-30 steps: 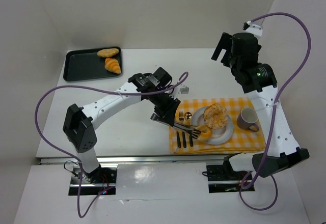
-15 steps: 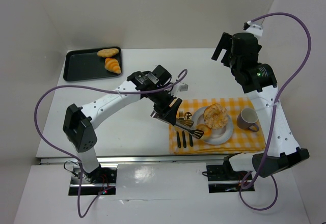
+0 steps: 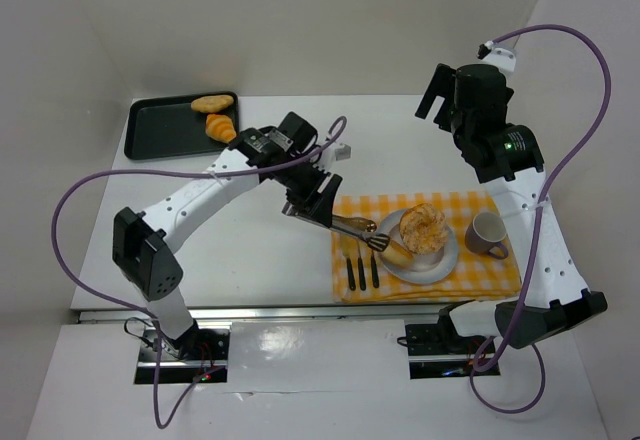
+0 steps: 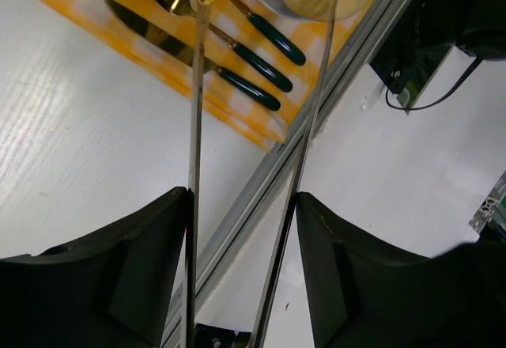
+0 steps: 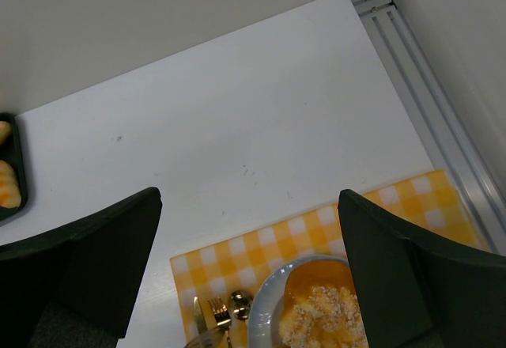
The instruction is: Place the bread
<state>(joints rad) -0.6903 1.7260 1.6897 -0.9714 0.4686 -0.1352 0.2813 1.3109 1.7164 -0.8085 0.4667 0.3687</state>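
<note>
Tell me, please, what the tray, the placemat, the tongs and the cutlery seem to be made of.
Tray: probably metal or plastic, matte black, with a thin raised rim.
Placemat: looks like woven cloth, yellow-and-white check, matte.
Tongs: thin metal, polished; the arms mirror the surroundings.
Cutlery: gold-coloured shiny metal heads, dark green glossy handles, perhaps plastic or enamel.

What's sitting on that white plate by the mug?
A crumb-topped round pastry and a smaller plain bun, metal tongs pointing at the bun. The breads cover the white plate's middle; what lies beneath them cannot be seen.
</note>
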